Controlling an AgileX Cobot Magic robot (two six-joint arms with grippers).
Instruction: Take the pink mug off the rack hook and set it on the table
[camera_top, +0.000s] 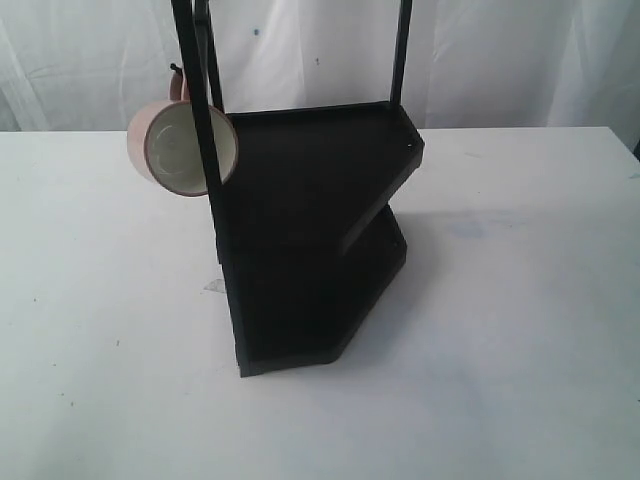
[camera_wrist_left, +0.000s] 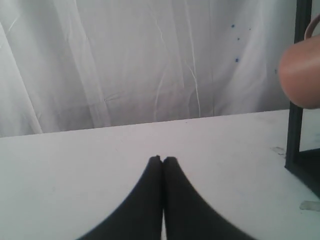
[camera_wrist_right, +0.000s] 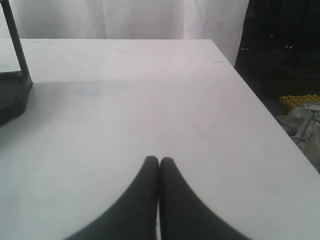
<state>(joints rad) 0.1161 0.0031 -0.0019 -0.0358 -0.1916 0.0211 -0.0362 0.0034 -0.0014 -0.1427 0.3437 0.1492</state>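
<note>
Table (camera_top: 500, 350): hooked pink mug (camera_top: 168, 150) apart from left claw (camera_wrist_left: 162, 159).

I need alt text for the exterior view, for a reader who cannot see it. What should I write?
A pink mug hangs from the rack hook on a tall post of a black two-shelf rack, its cream inside facing the camera. The rack stands on a white table, with a white curtain behind; no arm is visible.

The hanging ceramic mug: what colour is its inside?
Cream-white, inside the small dusty-pink ceramic mug; the exterior view shows it best.
</note>
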